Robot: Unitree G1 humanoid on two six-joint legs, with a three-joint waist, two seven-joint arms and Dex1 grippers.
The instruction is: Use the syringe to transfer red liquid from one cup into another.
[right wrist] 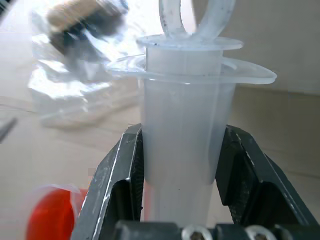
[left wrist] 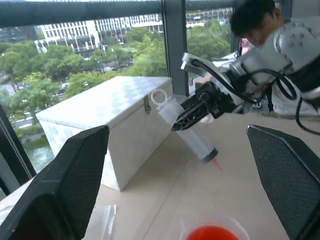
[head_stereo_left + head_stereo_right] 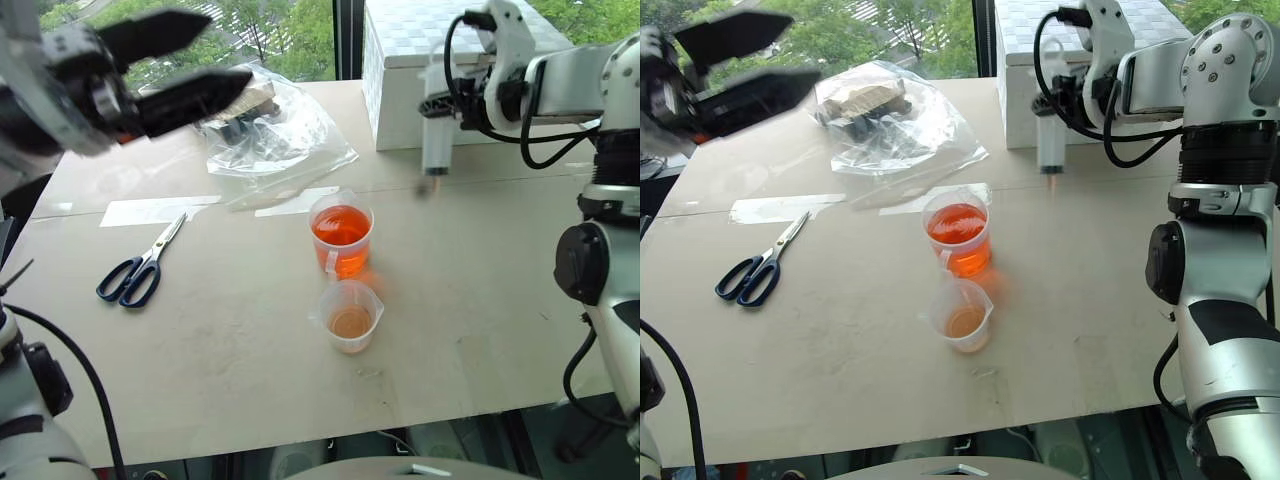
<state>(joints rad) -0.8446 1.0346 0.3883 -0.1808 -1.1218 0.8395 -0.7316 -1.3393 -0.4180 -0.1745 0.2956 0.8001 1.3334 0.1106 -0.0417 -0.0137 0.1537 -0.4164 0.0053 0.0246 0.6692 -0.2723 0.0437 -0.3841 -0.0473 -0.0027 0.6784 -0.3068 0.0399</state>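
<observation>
My right gripper (image 3: 437,102) is shut on the barrel of the clear syringe (image 3: 436,140), which hangs upright in the air with its orange-tinted nozzle pointing down. It is in front of the white box, behind and to the right of the cups. The handled cup (image 3: 342,238) stands mid-table, full of bright orange-red liquid (image 3: 341,224). Just in front of it stands the lipped cup (image 3: 351,316) with a shallow pale orange layer. My left gripper (image 3: 225,55) is raised at the far left, open and holding nothing, well away from both cups.
Blue-handled scissors (image 3: 140,270) lie at the left of the table. A crumpled clear plastic bag (image 3: 270,140) sits at the back, and a white box (image 3: 410,60) at the back right. A person (image 2: 255,22) is behind my right arm.
</observation>
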